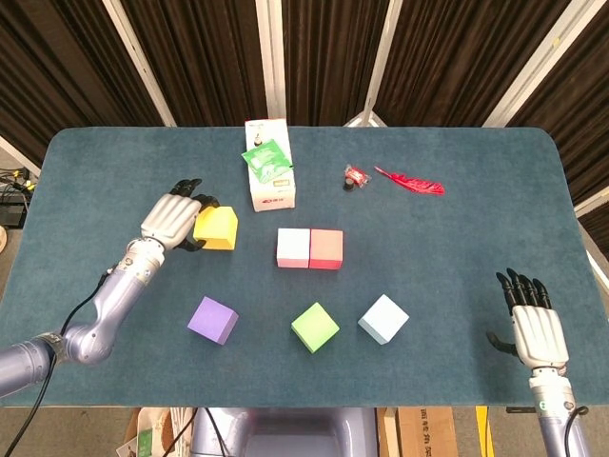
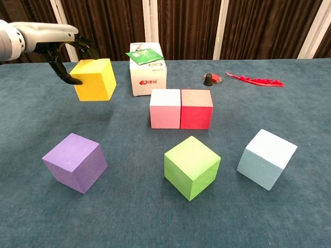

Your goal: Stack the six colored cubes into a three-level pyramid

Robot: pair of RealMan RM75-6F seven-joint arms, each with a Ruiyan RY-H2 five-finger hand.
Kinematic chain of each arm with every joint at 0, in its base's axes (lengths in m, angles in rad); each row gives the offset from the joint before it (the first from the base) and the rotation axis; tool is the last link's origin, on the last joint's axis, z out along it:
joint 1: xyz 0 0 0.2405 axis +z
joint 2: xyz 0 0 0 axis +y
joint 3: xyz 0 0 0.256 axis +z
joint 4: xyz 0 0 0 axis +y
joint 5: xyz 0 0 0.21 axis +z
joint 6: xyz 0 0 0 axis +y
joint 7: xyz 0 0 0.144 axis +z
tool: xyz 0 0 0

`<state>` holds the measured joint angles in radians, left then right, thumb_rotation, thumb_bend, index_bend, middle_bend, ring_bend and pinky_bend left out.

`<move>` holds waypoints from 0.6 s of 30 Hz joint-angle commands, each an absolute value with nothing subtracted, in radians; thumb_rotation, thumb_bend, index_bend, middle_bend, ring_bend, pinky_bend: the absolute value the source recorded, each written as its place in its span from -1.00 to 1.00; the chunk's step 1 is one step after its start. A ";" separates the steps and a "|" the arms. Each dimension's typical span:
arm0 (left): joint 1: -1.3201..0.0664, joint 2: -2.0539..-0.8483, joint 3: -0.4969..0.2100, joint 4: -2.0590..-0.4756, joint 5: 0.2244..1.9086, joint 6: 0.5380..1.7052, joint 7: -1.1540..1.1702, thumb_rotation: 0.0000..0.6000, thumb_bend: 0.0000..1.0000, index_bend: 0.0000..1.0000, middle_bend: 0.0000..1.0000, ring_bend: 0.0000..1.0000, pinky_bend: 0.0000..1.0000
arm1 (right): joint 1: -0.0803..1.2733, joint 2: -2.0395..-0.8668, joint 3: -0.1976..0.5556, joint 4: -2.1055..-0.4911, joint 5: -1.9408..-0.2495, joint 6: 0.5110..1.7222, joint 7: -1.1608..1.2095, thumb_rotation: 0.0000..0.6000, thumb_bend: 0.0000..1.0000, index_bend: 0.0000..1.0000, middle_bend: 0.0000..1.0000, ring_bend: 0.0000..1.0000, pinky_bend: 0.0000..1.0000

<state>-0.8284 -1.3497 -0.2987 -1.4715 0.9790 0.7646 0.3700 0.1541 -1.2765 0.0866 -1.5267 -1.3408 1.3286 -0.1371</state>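
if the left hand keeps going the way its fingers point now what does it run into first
Probably the white box. The left hand, holding the yellow cube off the table, points up and to the right in the head view, toward that box. Depth is unclear, so it could pass in front.

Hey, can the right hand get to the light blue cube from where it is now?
Probably yes. The right hand is open, holding nothing, and only bare table lies between it and the light blue cube, the nearest cube to it.
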 commanded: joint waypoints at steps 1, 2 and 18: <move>-0.829 -1.389 -0.276 -1.432 1.040 0.773 0.323 1.00 -0.05 -0.39 -0.41 -1.00 -1.00 | 0.152 -1.271 0.085 -1.532 -1.345 1.330 -0.130 1.00 -0.53 -1.00 -1.00 -1.00 -1.00; -0.831 -1.398 -0.269 -1.424 1.049 0.776 0.319 1.00 -0.05 -0.39 -0.41 -1.00 -1.00 | 0.152 -1.269 0.085 -1.532 -1.345 1.331 -0.127 1.00 -0.53 -1.00 -1.00 -1.00 -1.00; -0.865 -1.512 -0.237 -1.411 0.896 0.887 0.483 1.00 -0.09 -0.42 -0.45 -1.00 -1.00 | 0.149 -1.248 0.090 -1.535 -1.344 1.328 -0.091 1.00 -0.53 -1.00 -1.00 -1.00 -1.00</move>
